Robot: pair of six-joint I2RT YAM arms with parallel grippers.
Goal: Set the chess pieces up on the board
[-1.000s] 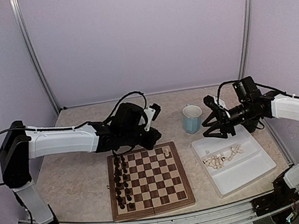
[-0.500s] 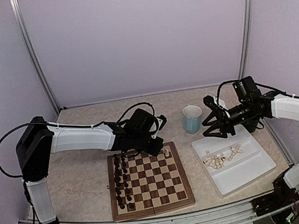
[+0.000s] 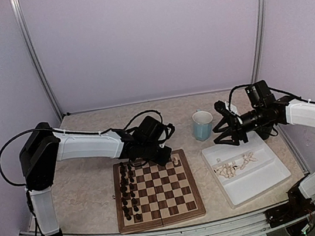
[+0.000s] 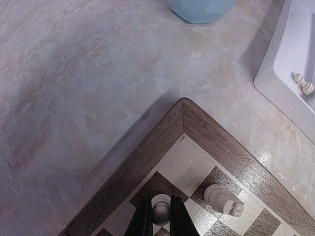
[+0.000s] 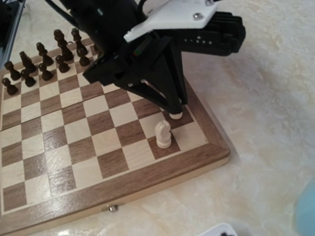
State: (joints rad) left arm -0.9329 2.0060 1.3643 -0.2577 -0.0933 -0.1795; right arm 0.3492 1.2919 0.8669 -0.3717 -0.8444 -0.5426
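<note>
left fingers (image 4: 142, 223): clenched on a cream-white pawn (image 4: 161, 209), one finger on each flank, at the far right corner of the board (image 4: 142, 162).
pawn axis: upright, in line with the fingers, round head toward the wrist.
pawn position: directly over the dark square beside the light corner square, very low; whether its base is touching the wood cannot be told.
judged next move: straight down, then release; no sideways correction appears needed.
neighbour: cream-white knight (image 5: 163, 133) stands upright on the other dark square flanking the same corner, just beside the fingers but apart. opening the fingers wide could brush it.
right fingers (image 3: 219, 135): spread wide and empty, above the far left corner of the white tray (image 3: 261, 176).
loose cream-white pieces (image 3: 231, 168): heaped in the tray, well apart from the board.
nearer arm: left for the board corner, right for the tray.
</note>
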